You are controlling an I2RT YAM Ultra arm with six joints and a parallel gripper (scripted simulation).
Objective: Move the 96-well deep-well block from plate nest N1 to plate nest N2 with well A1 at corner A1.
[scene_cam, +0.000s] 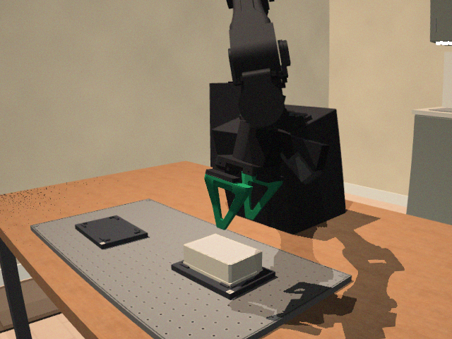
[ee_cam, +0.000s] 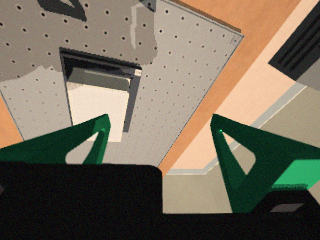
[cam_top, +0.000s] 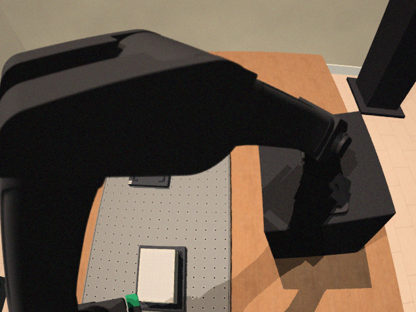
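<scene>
A beige wall backs a wooden desk (scene_cam: 153, 182) that carries a grey perforated plate (scene_cam: 153, 270). Going left to right in the exterior view: nest N2 (scene_cam: 111, 230), a flat black square with small corner locators, lies bare toward the plate's far left end. Well apart from it to the right, nest N1 (scene_cam: 239, 287) holds the block (scene_cam: 222, 258), a cream-white box sitting level inside the nest's rim, with a small light mark on the nest's near corner.

Above and just behind the block hangs the pincer (scene_cam: 237, 222), its two green triangular fingers (scene_cam: 221, 202) spread wide and pointing down, with nothing between them. The tips stand clear of the block, not touching it.

Behind the pincer the dark arm (scene_cam: 257, 73) rises out of frame, in front of a black pedestal (scene_cam: 325, 175) standing on the desk.

In the wrist view the left finger overlaps the block (ee_cam: 97, 107), while the right finger (ee_cam: 235, 160) lies over the floor beyond the desk edge. From the top camera the arm hides much of the desk; the block (cam_top: 156, 275) shows near the bottom edge.
</scene>
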